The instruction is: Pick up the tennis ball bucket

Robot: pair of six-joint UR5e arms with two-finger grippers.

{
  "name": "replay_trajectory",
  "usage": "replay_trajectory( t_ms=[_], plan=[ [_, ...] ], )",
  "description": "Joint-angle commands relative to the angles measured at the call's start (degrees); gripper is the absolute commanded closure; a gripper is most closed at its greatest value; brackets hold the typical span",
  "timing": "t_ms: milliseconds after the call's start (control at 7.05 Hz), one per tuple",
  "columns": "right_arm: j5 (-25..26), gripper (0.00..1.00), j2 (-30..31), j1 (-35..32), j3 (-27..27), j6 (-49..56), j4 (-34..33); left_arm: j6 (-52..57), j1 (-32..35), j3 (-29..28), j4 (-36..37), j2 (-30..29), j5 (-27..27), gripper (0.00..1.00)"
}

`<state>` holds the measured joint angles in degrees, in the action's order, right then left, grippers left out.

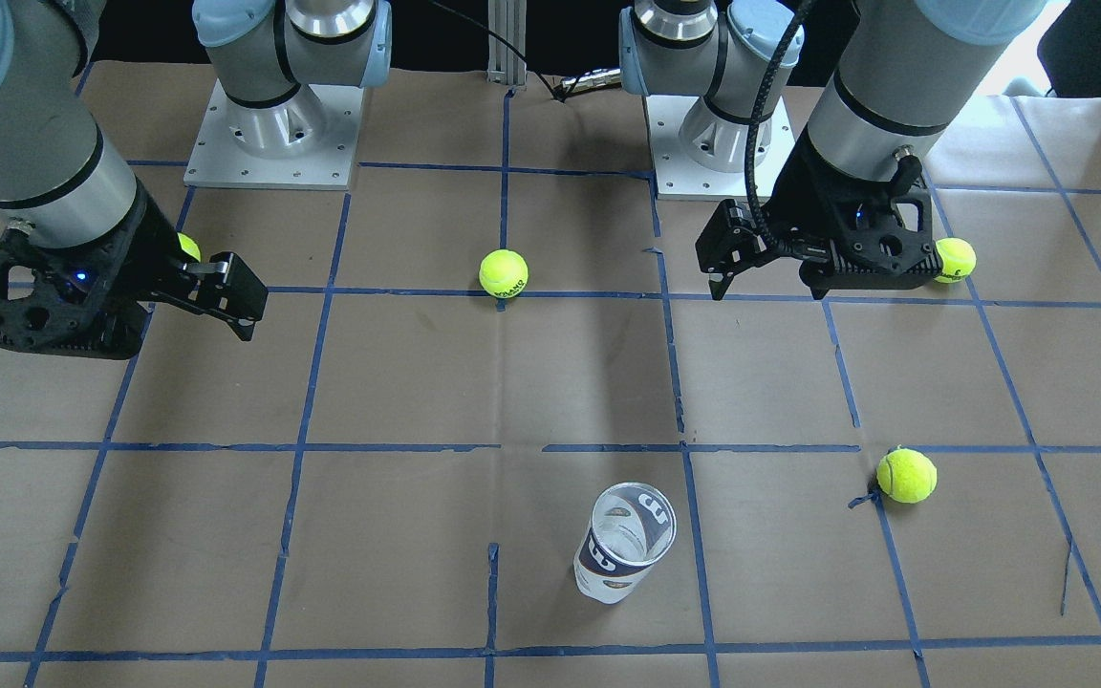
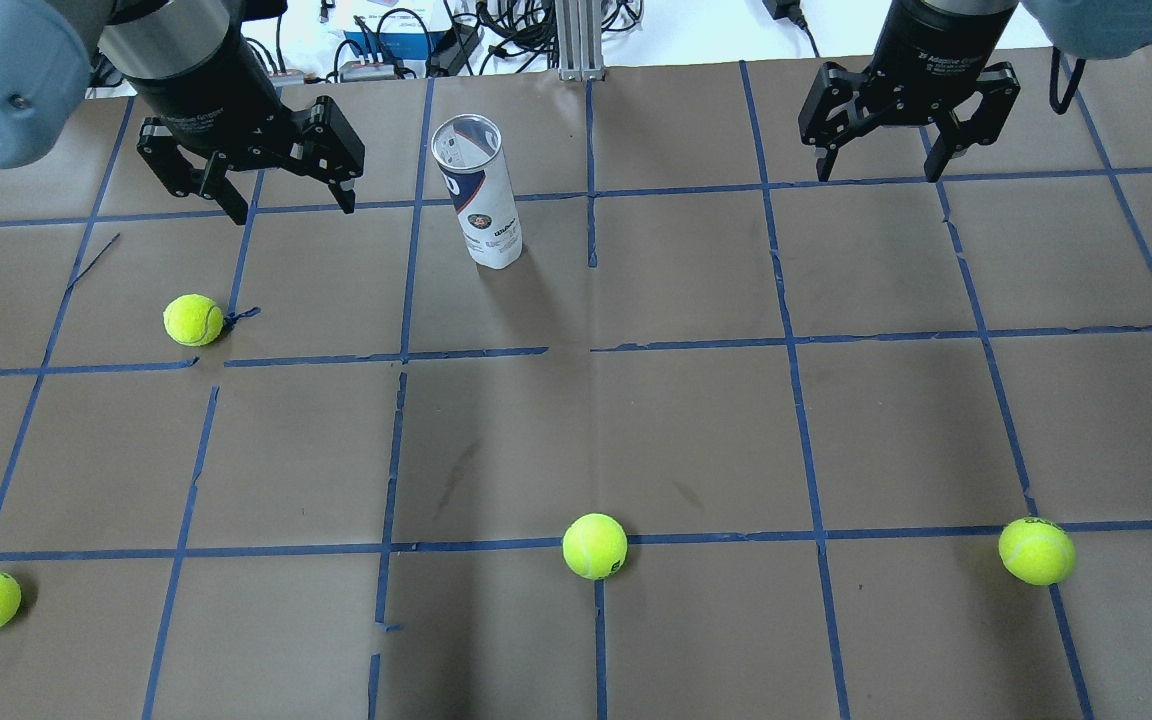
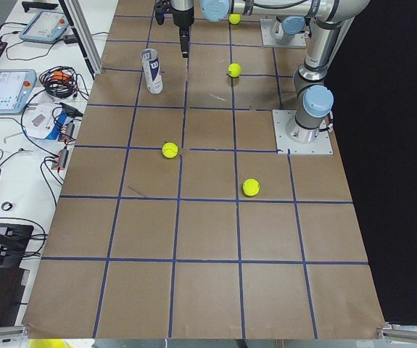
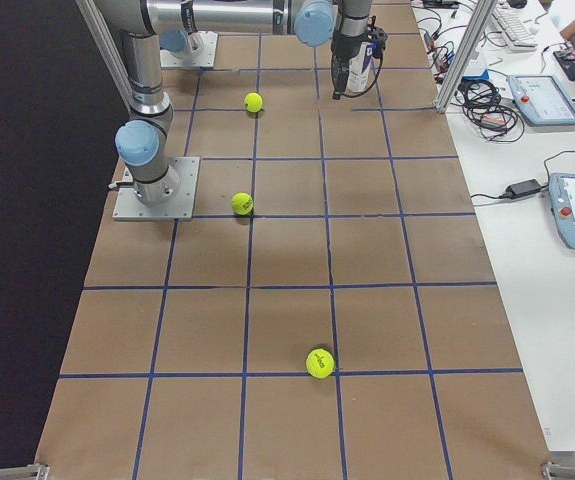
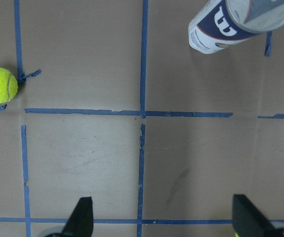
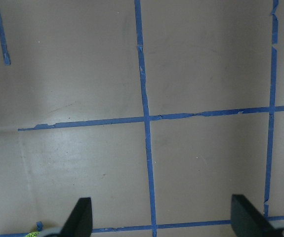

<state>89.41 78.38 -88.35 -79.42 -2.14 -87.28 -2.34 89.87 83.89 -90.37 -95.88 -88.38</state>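
Seen from overhead, the tennis ball bucket [image 2: 481,195] stands upright on the far part of the table [image 2: 696,430], mouth up, between the two arms. It is nearer the left gripper [image 2: 291,208], which hangs close by with its fingers spread wide and nothing between them. The right gripper [image 2: 878,172] hangs well apart on the other side, also spread and empty. Four tennis balls [image 2: 595,546] lie loose on the brown paper with its grid of blue tape [image 2: 791,300], none of them touching the bucket. In the front-facing view the bucket stands low in the middle, clear of both grippers, and no ball shows through its open mouth. One ball lies just beside a tape crossing to its right, another lies farther back near the centre, and one peeps from behind each gripper. From the table's left end, the bucket shows small and upright in the far part of the table, on the side by the operators' bench, with a dark gripper just beside it. From the right end it is mostly hidden behind an arm, and only a strip of white label shows. The left wrist camera has the bucket at its top right and one ball at its left edge. Its two fingertips sit far apart at the bottom, with bare paper between them. The right wrist camera shows only paper and tape between equally parted fingertips.
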Motion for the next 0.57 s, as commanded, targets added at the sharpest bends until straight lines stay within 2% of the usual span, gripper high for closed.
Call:
replay_trajectory(
  t_ms=[0, 425],
  plan=[
    [-0.03, 0.00, 0.02, 0.02, -0.03, -0.05, 0.00, 0.23, -0.05, 0.48, -0.07, 0.69, -0.21, 0.00],
    [-0.12, 0.00, -0.07, 0.02, -0.03, -0.14, 0.00, 0.14, -0.48, -0.13, -0.68, 0.34, -0.21, 0.00]
  ],
)
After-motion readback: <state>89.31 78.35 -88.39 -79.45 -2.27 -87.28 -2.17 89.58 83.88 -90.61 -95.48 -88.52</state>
